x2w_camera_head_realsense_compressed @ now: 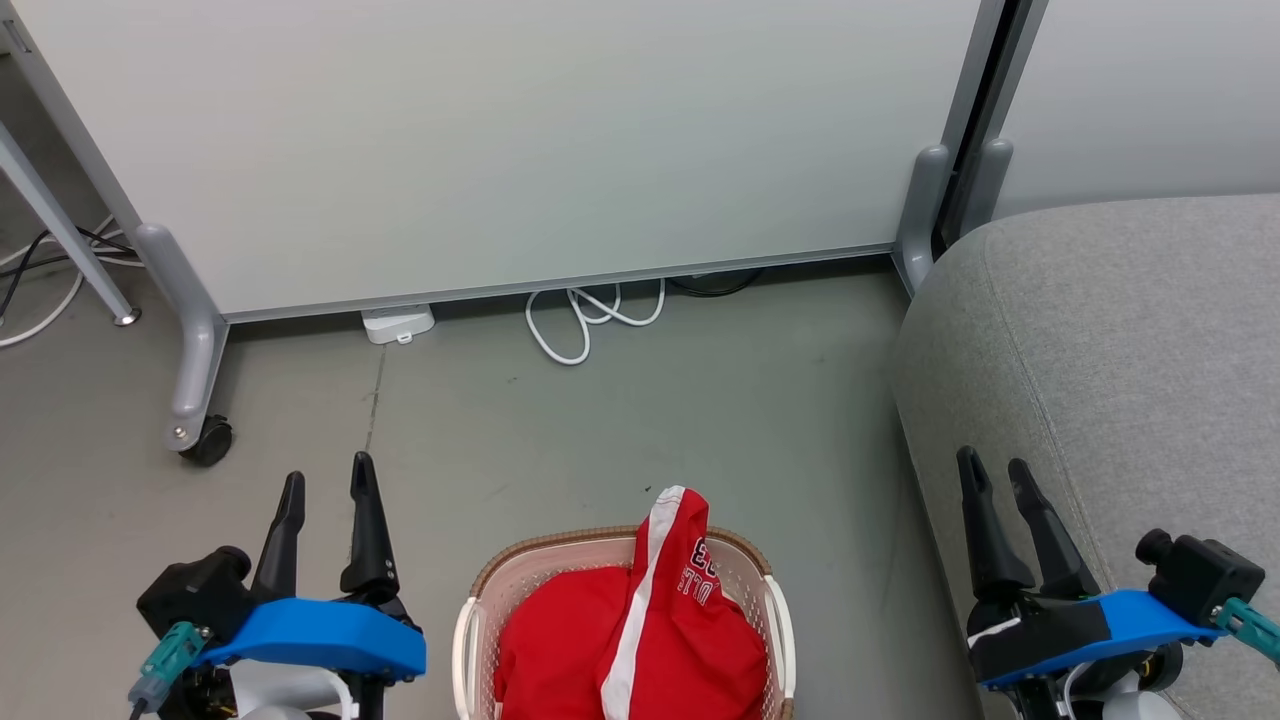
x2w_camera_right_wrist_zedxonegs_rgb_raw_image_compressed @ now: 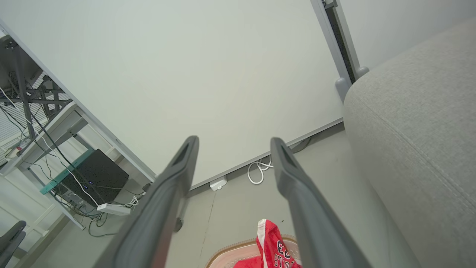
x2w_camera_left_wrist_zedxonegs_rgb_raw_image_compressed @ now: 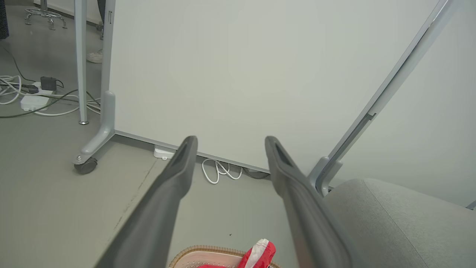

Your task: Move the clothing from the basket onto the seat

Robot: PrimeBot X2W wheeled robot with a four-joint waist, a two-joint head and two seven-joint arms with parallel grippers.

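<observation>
Currently, my left gripper [x2w_camera_head_realsense_compressed: 328, 470] sits at lower left of the head view, fingers pointing up. Its jaws are spread and hold nothing. It hangs over the grey floor [x2w_camera_head_realsense_compressed: 620, 420], apart from the basket [x2w_camera_head_realsense_compressed: 520, 556] on its right. Beyond it, a caster [x2w_camera_head_realsense_compressed: 210, 440] carries the leg of a pale partition panel [x2w_camera_head_realsense_compressed: 500, 150]. Along the panel's bottom edge, L to R: a white adapter box [x2w_camera_head_realsense_compressed: 398, 323], then a looped white cable [x2w_camera_head_realsense_compressed: 588, 318].

Centre, bottom edge: the basket stands on the floor, approx. midway between the two grippers and partly cut off by the frame. Both garments lie inside it.
- The plain red garment [x2w_camera_head_realsense_compressed: 545, 640] fills the left part of the interior.
- The striped garment [x2w_camera_head_realsense_compressed: 690, 570] lies over it, w/ the white stripe running top to bottom. A bunched peak w/ printed lettering rises above the rear rim.

Right side: my right gripper [x2w_camera_head_realsense_compressed: 992, 462] points up, jaws likewise spread and empty. It is apart from the basket and just beside the edge of the seat [x2w_camera_head_realsense_compressed: 1130, 340]. The seat takes up the right of the view, near the basket, w/ a strip of floor between them.
</observation>
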